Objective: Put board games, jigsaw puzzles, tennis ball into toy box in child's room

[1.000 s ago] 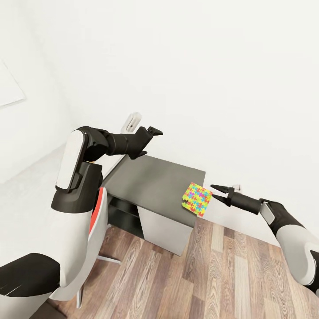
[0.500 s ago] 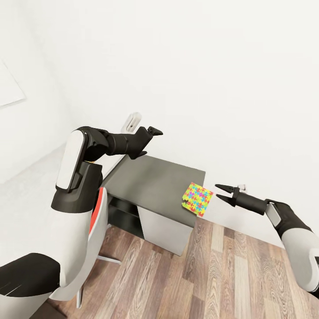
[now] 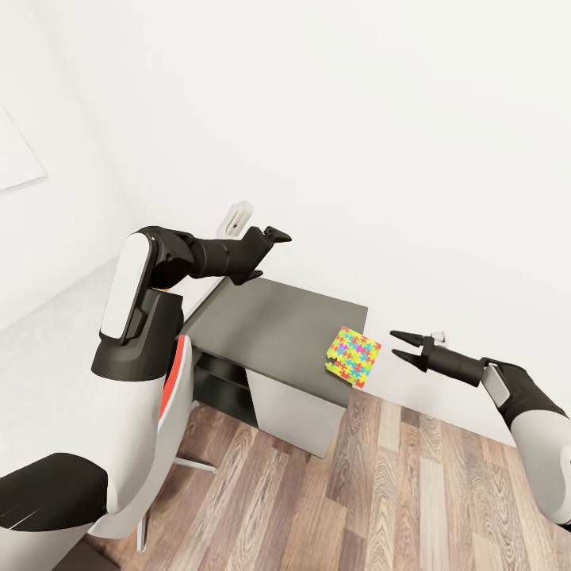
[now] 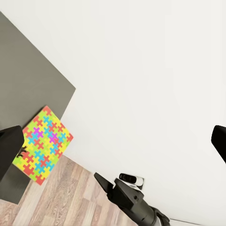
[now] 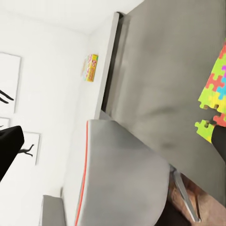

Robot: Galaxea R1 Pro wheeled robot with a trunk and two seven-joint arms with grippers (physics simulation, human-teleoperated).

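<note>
One jigsaw puzzle is seen lying flat at the corner of the table, its outer edge overhanging the table's side. The right gripper is held level with that edge, just beside it and not touching; the fingers are spread in a narrow V, nothing between them. The puzzle lies directly ahead of the fingertips. In the right wrist view a slice of the puzzle is seen just past one dark finger.

The left gripper is raised above the far side of the table, well apart from the puzzle; its jaws are parted and nothing is held. From the left wrist view the puzzle is seen below and ahead of it.

The step is judged as an edge grasp of the overhang, not yet made.

Risks — the piece is thin, so a slightly high or low approach could be met by the table edge or pass over the sheet. A push along the surface could slide it inward, and the overhang would be lost. A shallow pinch could let it tilt and drop to the wood floor.

The toy box is not located from here.
</note>
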